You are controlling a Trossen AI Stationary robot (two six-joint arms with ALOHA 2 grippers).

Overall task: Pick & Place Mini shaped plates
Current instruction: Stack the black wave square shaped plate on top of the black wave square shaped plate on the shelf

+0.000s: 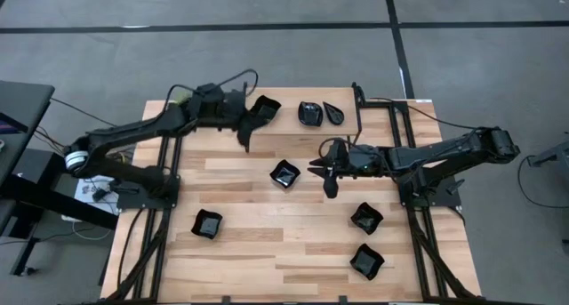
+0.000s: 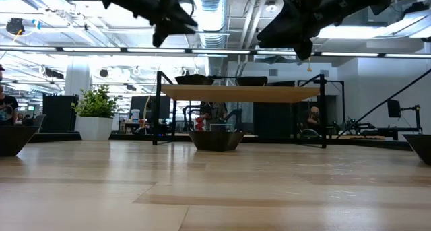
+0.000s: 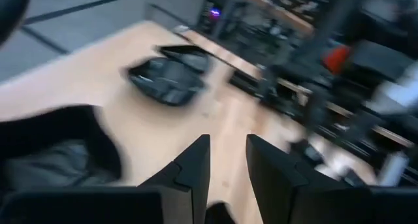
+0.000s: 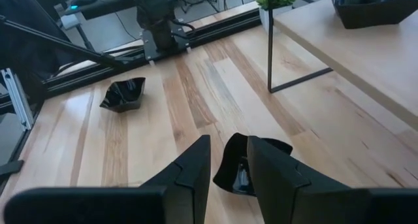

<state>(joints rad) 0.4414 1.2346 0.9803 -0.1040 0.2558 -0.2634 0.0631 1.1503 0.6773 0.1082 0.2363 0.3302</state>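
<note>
High view first, taking the raised shelf (image 1: pixel 293 109) as landmark: three mini shaped plates sit on it, one (image 1: pixel 265 108) at its left end, two (image 1: pixel 310 113) further right; the left gripper (image 1: pixel 245 138) hangs just off the shelf by that left plate, fingers slightly apart, empty; seemingly a placing step just finished. The right gripper (image 1: pixel 330 186) hovers below the shelf beside the central plate (image 1: pixel 284 173), fingers slightly parted, empty; next it likely needs descending onto that plate's rim.
</note>
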